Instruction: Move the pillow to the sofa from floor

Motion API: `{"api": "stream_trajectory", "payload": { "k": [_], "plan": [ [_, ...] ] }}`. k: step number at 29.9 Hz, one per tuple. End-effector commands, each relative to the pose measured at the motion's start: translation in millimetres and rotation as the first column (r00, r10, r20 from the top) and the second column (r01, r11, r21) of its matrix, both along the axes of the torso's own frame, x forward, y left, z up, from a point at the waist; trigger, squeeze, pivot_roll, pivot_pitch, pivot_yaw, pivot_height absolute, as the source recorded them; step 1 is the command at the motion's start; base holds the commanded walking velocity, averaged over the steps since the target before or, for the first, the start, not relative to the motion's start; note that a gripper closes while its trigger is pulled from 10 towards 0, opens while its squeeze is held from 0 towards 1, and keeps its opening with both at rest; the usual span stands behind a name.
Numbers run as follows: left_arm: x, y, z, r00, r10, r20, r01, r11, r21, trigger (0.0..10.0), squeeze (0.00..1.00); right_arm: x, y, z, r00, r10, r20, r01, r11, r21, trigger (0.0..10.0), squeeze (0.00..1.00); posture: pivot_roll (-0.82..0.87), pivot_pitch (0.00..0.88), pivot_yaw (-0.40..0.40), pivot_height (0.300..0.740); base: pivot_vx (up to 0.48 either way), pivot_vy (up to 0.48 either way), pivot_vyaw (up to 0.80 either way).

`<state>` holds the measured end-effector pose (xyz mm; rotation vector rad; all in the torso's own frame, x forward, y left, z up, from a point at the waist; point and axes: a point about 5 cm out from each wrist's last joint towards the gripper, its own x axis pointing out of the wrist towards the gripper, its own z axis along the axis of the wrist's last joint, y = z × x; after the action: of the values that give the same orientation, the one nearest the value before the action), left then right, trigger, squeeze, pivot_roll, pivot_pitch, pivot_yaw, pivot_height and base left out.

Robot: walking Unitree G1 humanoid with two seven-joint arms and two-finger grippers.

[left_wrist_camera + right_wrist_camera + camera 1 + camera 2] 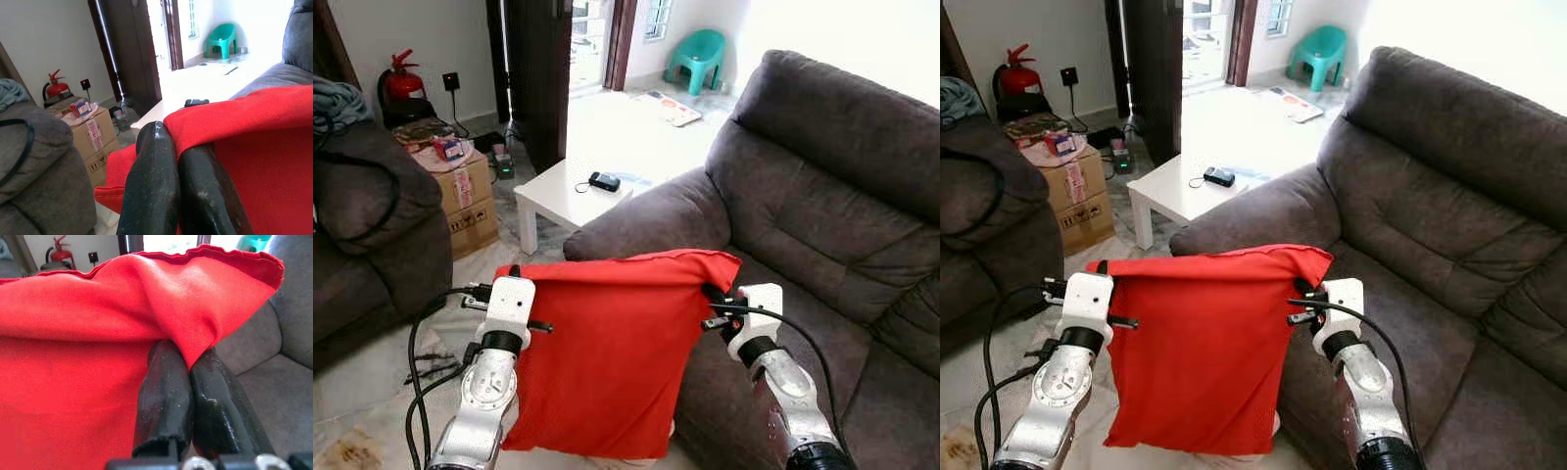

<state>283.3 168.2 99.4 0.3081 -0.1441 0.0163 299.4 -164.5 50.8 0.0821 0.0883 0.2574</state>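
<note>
Left eye view: you are holding red pillow (607,362) up beside sofa (822,225). Left gripper (168,147) and right gripper (188,364) are pinching top corners. Pillow is sagging, soft, light; keep hold of corners.

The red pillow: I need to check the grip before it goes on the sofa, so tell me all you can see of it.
The red pillow is plain cloth with a stitched top edge, hanging upright and limp off the floor, before the grey sofa. The left gripper pinches its top left corner, the right gripper its top right corner, fingers shut on bunched fabric. The lower edge hangs free.
</note>
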Motion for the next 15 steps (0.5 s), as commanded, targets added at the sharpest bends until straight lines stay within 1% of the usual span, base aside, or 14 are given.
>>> {"api": "stream_trajectory", "payload": {
  "k": [1,7,12,15],
  "plan": [
    [4.5,9.1,24.2,0.993,0.050,0.106,-0.049,0.999,-0.010,10.0,0.00,7.2,-26.5,16.7,0.985,-0.154,0.082,0.151,0.988,0.045,10.0,0.00,0.16,0.000,-0.149,0.740,0.000,0.000,0.00],
    [4.1,4.9,22.5,0.995,0.035,0.091,-0.033,0.999,-0.023,10.0,0.00,9.3,-25.0,21.0,0.981,-0.161,0.111,0.157,0.986,0.048,10.0,0.00,0.15,0.000,-0.135,0.740,0.000,0.000,0.00],
    [5.4,4.6,22.4,0.996,0.036,0.079,-0.034,0.999,-0.029,10.0,0.00,11.2,-23.9,23.5,0.977,-0.172,0.128,0.166,0.984,0.057,10.0,0.00,0.14,0.000,-0.125,0.740,0.000,0.000,0.00],
    [6.6,2.9,20.3,0.997,0.024,0.068,-0.022,0.999,-0.029,10.0,0.00,10.0,-16.8,24.3,0.979,-0.148,0.138,0.138,0.987,0.076,10.0,0.00,0.14,0.000,-0.123,0.740,0.000,0.000,0.00]
  ]
}}
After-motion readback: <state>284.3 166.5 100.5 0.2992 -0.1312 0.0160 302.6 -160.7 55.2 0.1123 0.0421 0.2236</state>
